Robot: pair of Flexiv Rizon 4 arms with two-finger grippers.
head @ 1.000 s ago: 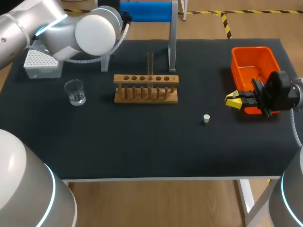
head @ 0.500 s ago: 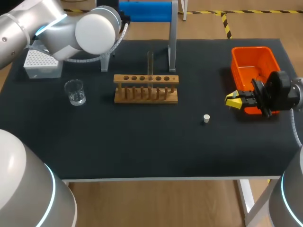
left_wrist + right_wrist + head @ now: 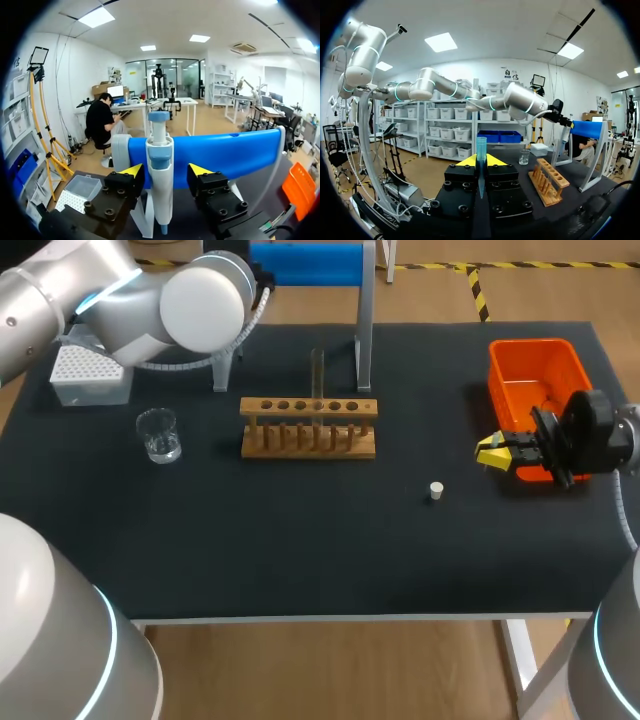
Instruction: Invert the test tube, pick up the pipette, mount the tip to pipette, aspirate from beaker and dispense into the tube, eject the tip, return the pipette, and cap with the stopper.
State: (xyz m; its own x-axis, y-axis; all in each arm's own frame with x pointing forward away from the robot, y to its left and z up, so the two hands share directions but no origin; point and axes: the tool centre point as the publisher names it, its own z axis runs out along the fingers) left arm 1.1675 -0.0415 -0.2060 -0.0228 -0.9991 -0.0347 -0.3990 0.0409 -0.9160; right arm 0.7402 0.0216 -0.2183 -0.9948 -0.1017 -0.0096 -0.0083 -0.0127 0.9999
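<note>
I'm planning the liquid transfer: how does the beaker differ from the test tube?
The beaker is short and wide; the test tube is tall and slim. The beaker stands on the black table; the test tube stands upright in the wooden rack. Both are clear.

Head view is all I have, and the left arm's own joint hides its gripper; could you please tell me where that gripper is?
Observer: In the left wrist view, the left gripper straddles the pipette, which is at the blue stand.
Operator: Thank you. Is it gripping the pipette?
Observer: No, it is open, with a gap showing on each side of the pipette.
Operator: And is the right gripper holding anything?
Observer: Yes, the right wrist view shows the right gripper shut on a blue pipette tip.
</note>
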